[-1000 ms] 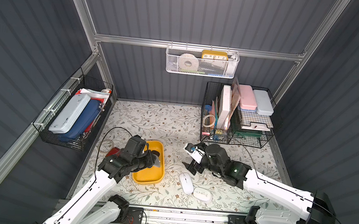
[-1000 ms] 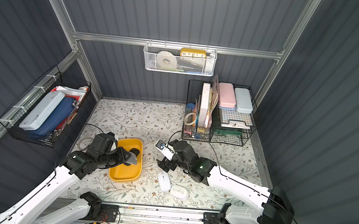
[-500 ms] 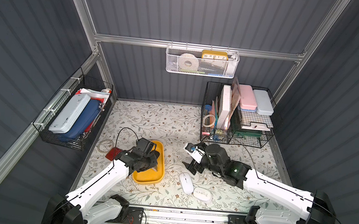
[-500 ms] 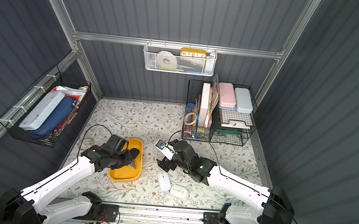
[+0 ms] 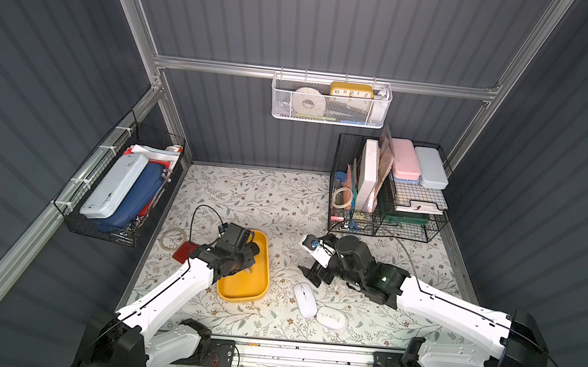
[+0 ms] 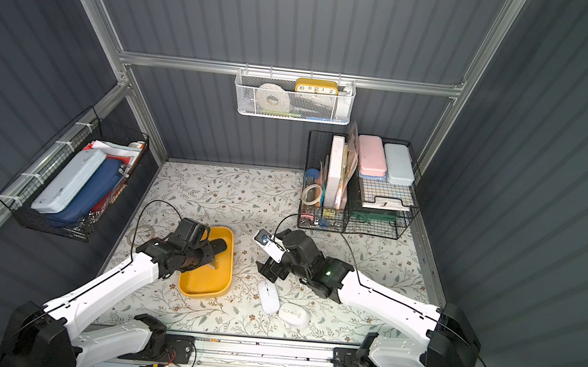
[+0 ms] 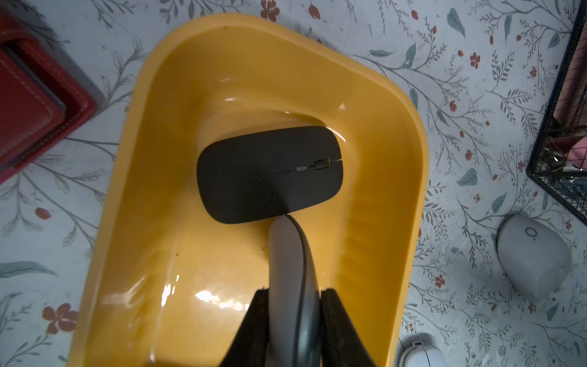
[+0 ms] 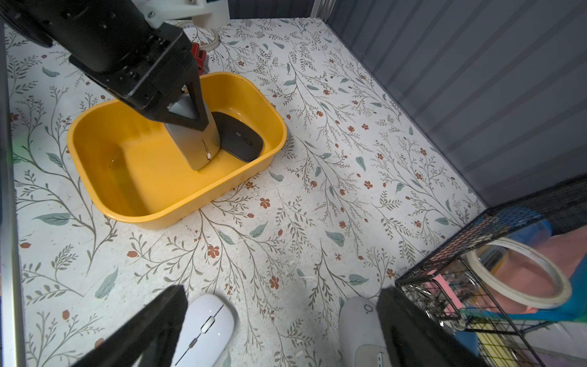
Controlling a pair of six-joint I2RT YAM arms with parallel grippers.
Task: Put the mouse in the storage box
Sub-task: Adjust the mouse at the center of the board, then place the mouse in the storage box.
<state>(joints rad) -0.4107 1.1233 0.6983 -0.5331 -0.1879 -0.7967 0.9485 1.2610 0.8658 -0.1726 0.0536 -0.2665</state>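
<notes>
Lying nearest the front rail, a slim white mouse (image 5: 305, 300) and a rounder white mouse (image 5: 331, 318) sit just beside each other on the flowered table cover (image 5: 246, 194). Just behind and above them hangs the right gripper (image 8: 282, 294), its jaws spread wide and holding nothing. To its left stands the yellow storage box (image 5: 242, 289), flat on the cover. The left gripper (image 7: 295, 292) reaches down into it, clamped on a grey mouse (image 8: 193, 143) that hangs on end with its nose pointing down inside the walls; whether it touches the floor of the box cannot be told. A black mouse (image 7: 270, 173) lies flat in the box, right against the grey one's lower end. Left of the box are a red case (image 5: 184, 252) and a coiled cable (image 5: 172, 238). Farther back stands a black wire rack (image 5: 416, 195) of cases and boards, a black wire basket (image 5: 105, 231) hangs on the left wall, and a white mesh basket (image 5: 330, 110) hangs on the back wall.
</notes>
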